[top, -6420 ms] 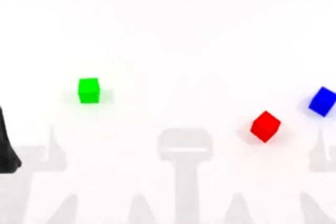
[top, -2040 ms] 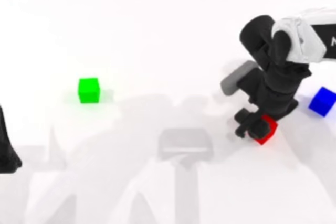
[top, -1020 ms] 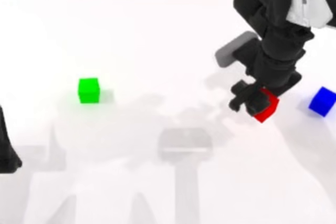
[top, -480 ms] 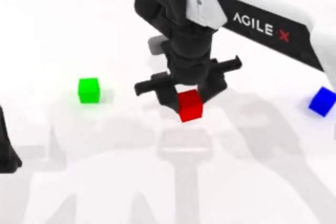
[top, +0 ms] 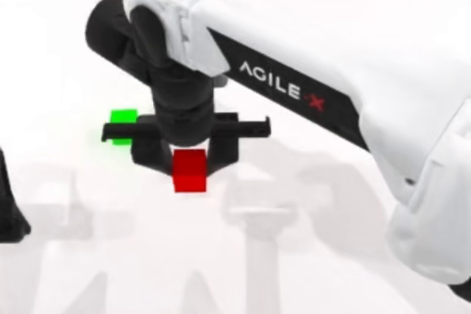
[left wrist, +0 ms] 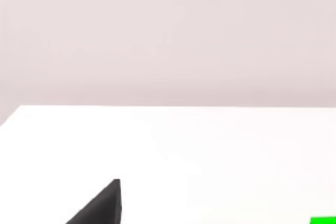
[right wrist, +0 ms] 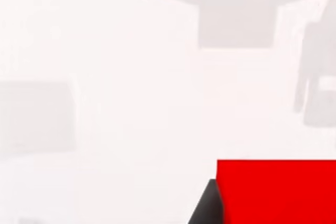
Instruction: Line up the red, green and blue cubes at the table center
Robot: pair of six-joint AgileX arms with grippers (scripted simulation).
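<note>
While the left arm (top: 9, 211) sits parked at the table's left edge, one of its fingers in view, the small bright green cube (top: 122, 118) rests on the plain white tabletop (top: 331, 270), partly hidden by the right gripper (top: 188, 158). That gripper is clamped on the small bright red cube (top: 190, 170), carried just right of the green one, left of the table center. Judged next: set red down beside green. No blue cube shows.

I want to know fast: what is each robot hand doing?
Left end effector: parked at the table's left edge, cannot be told.
Right end effector: closed, holding the red cube.
</note>
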